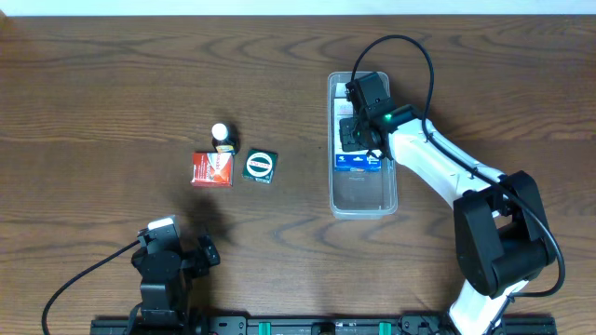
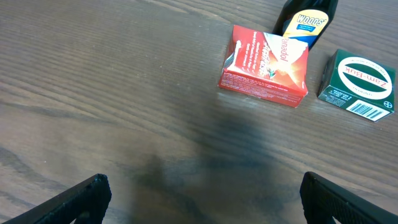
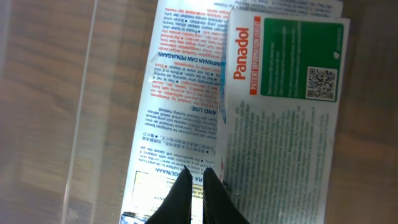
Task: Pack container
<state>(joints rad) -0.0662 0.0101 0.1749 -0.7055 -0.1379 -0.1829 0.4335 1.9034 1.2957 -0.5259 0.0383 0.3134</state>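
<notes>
Clear plastic, long and narrow, the container [image 1: 363, 195] lies on the brown wooden table [image 1: 93, 93] right of centre in the overhead view. The right gripper [image 1: 359, 130] reaches down inside its far half, above a blue-and-white pack [image 1: 358, 162] lying on the bottom. Well to the left sit a red box [image 1: 212, 168], a green box [image 1: 260, 166] just beside it and a small dark bottle [image 1: 223, 138] behind them. The left arm [image 1: 160, 270] is at the near edge, apart from all three.

From the left wrist, the left gripper [image 2: 204, 185] is spread wide, with nothing between its fingers [image 2: 87, 198]. The red box [image 2: 264, 65], green box [image 2: 359, 84] and bottle [image 2: 308, 20] are ahead on the wood.

From the right wrist, the right gripper [image 3: 198, 186] has its dark tips drawn together, with only a sliver between them. It is over the seam between a white printed pack [image 3: 180, 93] and a Panadol pack [image 3: 280, 124]. The container's clear wall [image 3: 81, 124] runs along the left. I cannot tell whether the tips pinch anything.
</notes>
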